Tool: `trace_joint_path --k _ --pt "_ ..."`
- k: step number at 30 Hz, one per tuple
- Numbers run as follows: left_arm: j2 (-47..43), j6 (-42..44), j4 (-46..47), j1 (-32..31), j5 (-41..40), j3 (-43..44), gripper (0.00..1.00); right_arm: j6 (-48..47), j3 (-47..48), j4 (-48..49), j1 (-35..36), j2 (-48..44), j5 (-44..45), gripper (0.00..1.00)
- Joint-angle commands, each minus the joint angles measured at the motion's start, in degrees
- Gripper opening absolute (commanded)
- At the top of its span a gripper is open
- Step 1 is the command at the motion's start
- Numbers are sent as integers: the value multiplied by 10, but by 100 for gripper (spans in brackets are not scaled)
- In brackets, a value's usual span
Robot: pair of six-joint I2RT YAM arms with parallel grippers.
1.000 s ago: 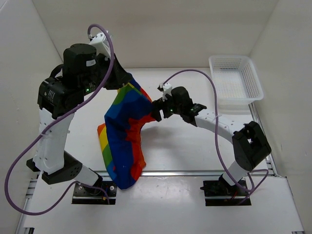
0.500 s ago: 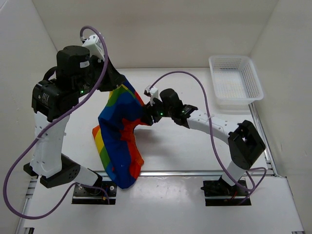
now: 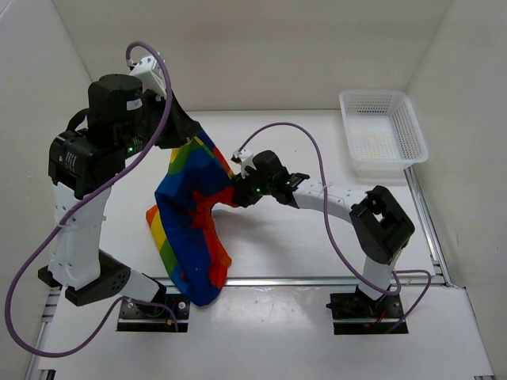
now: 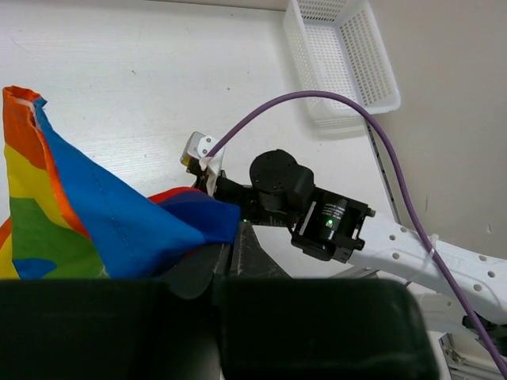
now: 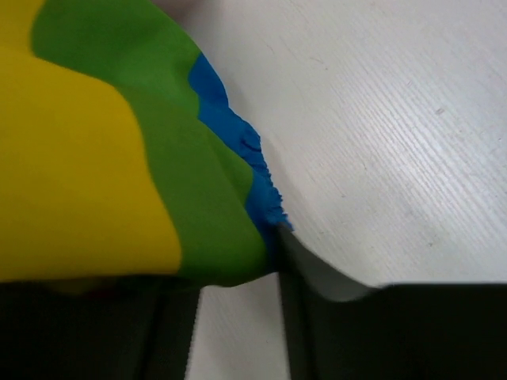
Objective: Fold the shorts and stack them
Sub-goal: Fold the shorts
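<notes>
Your white bench (image 3: 301,245) sits between plain white walls. The soft rainbow-striped cloth shorts (image 3: 194,214) hang from your left fingers (image 4: 255,257), which are raised high and clamped tight on a blue upper corner. Your right fingers (image 5: 317,277), near the left ones and lower, are closing on a bunched green-and-blue edge. Below both, the cloth droops in crumpled folds, red, yellow and blue showing. You cannot tell whether its lower end touches the bench.

Rainbow-striped shorts (image 3: 194,218), lifted and draping, lower end seemingly past the table's near edge
</notes>
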Motion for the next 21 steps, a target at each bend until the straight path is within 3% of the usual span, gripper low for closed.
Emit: trace_joint_path --k 1,2,3,4,7,13,17,21 --pt "-23 3 8 2 -5 22 10 16 22 22 1 9 16 39" --pt "-23 3 8 2 -5 22 10 30 22 28 1 3 23 32" --pt "-23 3 8 2 -5 17 10 30 17 28 1 -5 30 12" --pt "-23 3 8 2 -5 17 10 42 10 28 1 -27 62 0" --pt "-23 3 13 2 -16 12 10 62 -19 36 1 -87 108 0" --pt "-18 -9 18 18 -35 1 10 30 3 -100 -34 -191 203 0" --pt "-13 -14 43 44 -52 6 10 -14 54 -208 -79 -239 233 0" --pt "35 -14 83 84 -45 15 10 -62 184 -262 -160 -232 233 0"
